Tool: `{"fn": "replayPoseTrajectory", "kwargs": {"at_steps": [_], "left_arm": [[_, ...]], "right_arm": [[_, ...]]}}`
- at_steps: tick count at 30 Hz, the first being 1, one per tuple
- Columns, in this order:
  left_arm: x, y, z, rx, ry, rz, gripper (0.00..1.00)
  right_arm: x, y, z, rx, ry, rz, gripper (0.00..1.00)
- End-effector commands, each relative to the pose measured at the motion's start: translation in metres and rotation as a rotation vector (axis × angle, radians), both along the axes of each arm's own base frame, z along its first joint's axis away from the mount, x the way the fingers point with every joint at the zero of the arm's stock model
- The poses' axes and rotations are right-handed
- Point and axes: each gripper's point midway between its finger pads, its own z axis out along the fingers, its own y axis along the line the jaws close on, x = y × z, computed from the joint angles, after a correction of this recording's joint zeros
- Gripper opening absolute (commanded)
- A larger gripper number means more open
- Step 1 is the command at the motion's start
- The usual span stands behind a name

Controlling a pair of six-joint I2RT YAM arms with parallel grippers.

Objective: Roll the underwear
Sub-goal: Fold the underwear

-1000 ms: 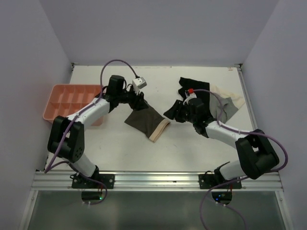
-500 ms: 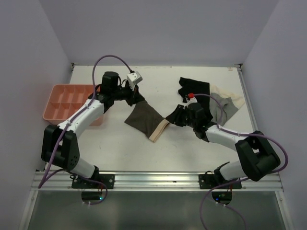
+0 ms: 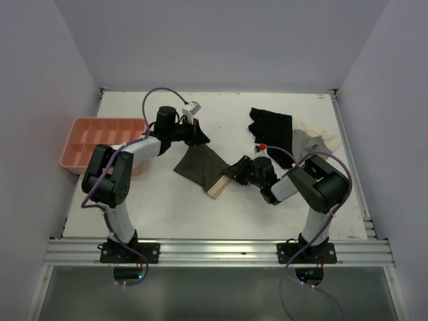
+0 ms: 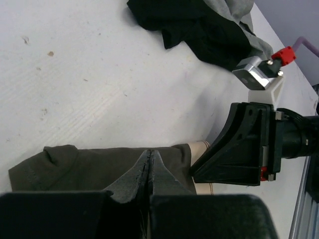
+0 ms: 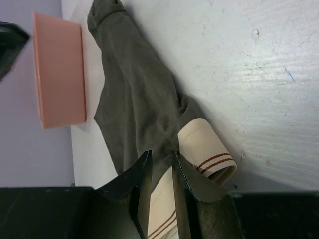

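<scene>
The underwear (image 3: 199,167) lies flat mid-table, dark brown with a pale beige waistband (image 3: 221,184) at its near right end. My left gripper (image 3: 199,138) is shut, tips in the air above the garment's far corner. In the left wrist view the closed tips (image 4: 150,152) hang over the brown fabric (image 4: 99,159); no cloth is pinched. My right gripper (image 3: 231,175) sits low at the waistband. In the right wrist view its jaws (image 5: 160,157) stand narrowly apart, straddling the beige band, with a curled band end (image 5: 204,144) beside the right finger.
A pink compartment tray (image 3: 73,144) stands at the left table edge. A black garment (image 3: 271,124) and a grey-and-cream garment (image 3: 314,144) lie at the back right. The right arm's wrist camera (image 4: 259,79) is close to the left gripper's front.
My left gripper has shut in the air above the underwear's far corner. My right gripper has slid left and down onto the waistband, its jaws narrowing.
</scene>
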Motion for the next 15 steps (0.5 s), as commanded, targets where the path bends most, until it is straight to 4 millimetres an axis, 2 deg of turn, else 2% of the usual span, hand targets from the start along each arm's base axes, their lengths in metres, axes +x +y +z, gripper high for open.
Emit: {"fn": "replayPoseTrajectory", "kwargs": {"at_steps": [1, 4, 7, 9, 10, 15], "left_arm": [[0.019, -0.005, -0.010, -0.073, 0.010, 0.050, 0.00], [0.029, -0.002, -0.057, -0.051, 0.110, 0.094, 0.00], [0.040, 0.007, -0.085, -0.044, 0.166, 0.157, 0.00], [0.051, 0.021, -0.096, -0.047, 0.196, 0.217, 0.00], [0.055, 0.030, -0.107, -0.047, 0.219, 0.240, 0.00], [0.063, 0.049, -0.128, -0.044, 0.269, 0.278, 0.00]], "right_arm": [[0.017, -0.003, 0.015, 0.072, -0.085, -0.089, 0.27], [0.013, -0.008, 0.006, 0.085, -0.069, -0.113, 0.27], [0.008, -0.016, -0.004, 0.074, -0.042, -0.138, 0.27], [0.004, -0.022, -0.009, 0.061, -0.027, -0.161, 0.27], [-0.002, -0.028, -0.017, 0.049, -0.002, -0.176, 0.27], [-0.017, -0.042, -0.041, 0.001, 0.079, -0.204, 0.27]]}}
